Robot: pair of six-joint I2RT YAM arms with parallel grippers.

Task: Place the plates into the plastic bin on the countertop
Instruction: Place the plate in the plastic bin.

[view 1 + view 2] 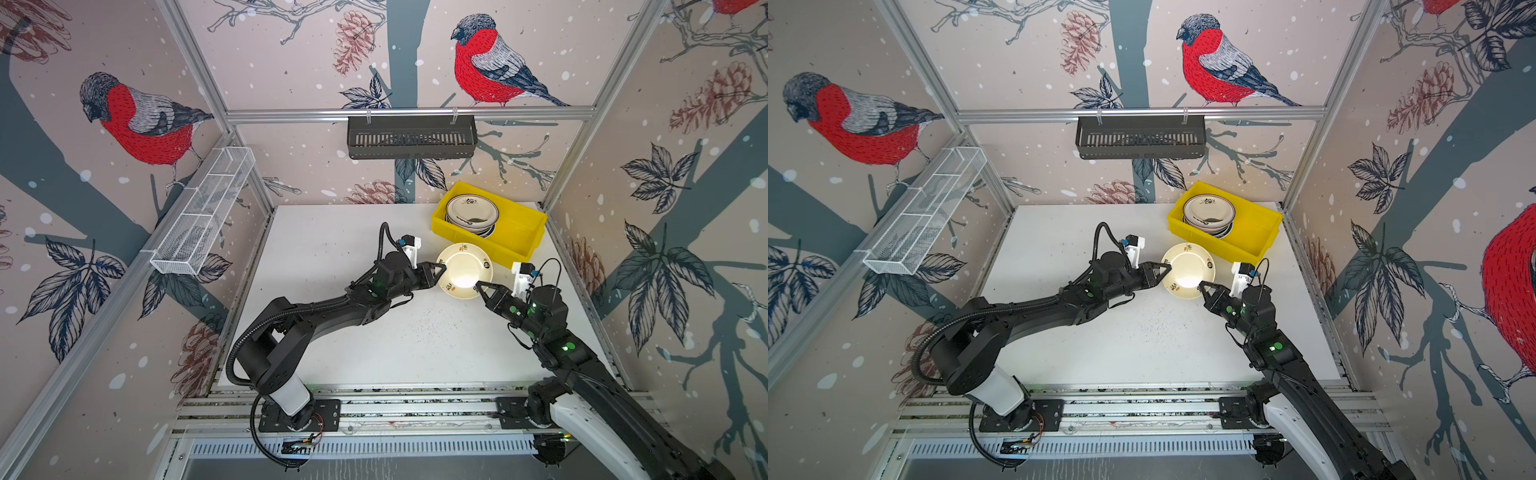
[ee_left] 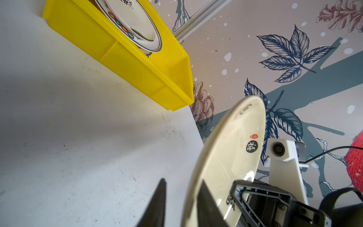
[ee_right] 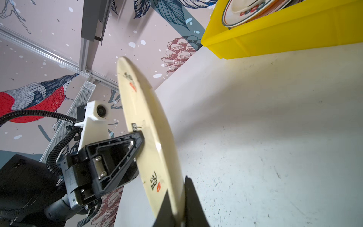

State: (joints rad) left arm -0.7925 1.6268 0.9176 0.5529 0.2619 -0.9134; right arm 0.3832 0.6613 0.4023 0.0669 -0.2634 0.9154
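Clamping rim of cream plate (image 1: 464,270), right jaws closed, left jaws parted astride opposite rim.

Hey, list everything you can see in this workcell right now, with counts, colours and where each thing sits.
cream plate: one, cream with dark and red marks, held above the countertop before the bin
stacked plates: several, count unclear, top one cream with a dark rim, at one end inside the bin
plastic bin: one, yellow, far right corner
countertop: one, white, speckled
black basket: one, on the back rail
wire-mesh basket: one, white, on the left rail
left tool: black, open astride the plate's rim
right tool: black, shut on the opposite rim
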